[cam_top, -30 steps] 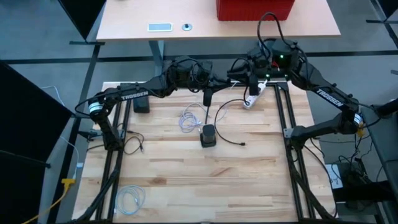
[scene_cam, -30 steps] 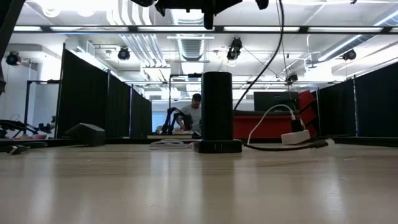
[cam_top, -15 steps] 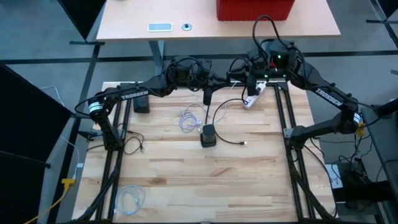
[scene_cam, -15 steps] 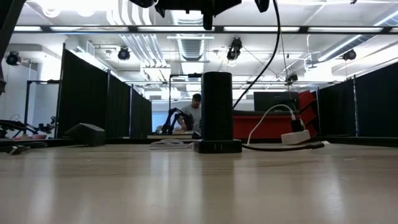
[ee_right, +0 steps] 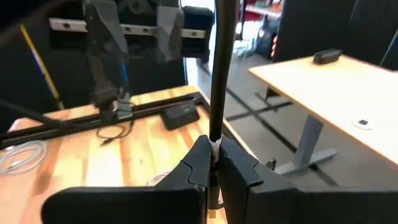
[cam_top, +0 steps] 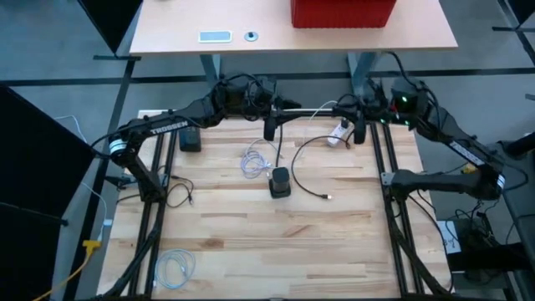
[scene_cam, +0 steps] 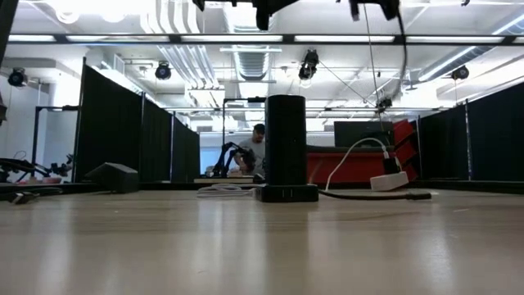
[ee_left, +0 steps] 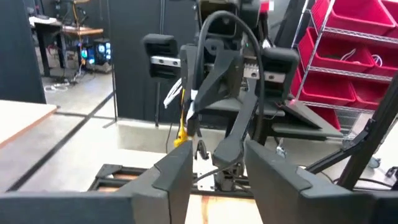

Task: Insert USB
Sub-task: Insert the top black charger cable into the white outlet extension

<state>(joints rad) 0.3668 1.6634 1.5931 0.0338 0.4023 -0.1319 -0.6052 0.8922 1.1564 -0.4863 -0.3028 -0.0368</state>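
Note:
A black USB cable (cam_top: 305, 150) lies in a curve on the wooden table. Its plug end (cam_top: 328, 197) rests on the wood to the right of the black tower hub (cam_top: 280, 181), which stands upright mid-table and also shows in the low view (scene_cam: 286, 143). My right gripper (cam_top: 359, 130) is above the table's far right part and is shut on a black cable (ee_right: 215, 93). My left gripper (cam_top: 269, 127) hangs open and empty above the table, beyond the hub. Its fingers (ee_left: 217, 162) face the right arm. My right gripper pinches the black cable (ee_right: 214, 138) between its two fingertips, somewhere along its length and away from the plug end. The fingers point roughly toward the table's left. The cable curves away from the fingers, and its plug end (cam_top: 328, 197) lies on the table.
A white cable coil (cam_top: 255, 159) lies left of the hub, and a white adapter (cam_top: 338, 134) lies at the far right. A black box (cam_top: 191, 140), a thin dark cable (cam_top: 180, 196) and another white coil (cam_top: 175, 266) lie on the left. A person (scene_cam: 258, 147) sits far behind.
My right gripper has gone toward the table's right edge, now shut on the black cable. My left gripper has shifted a little toward the table's left. The cable's curve on the table has been drawn out, and its plug end has slid slightly.

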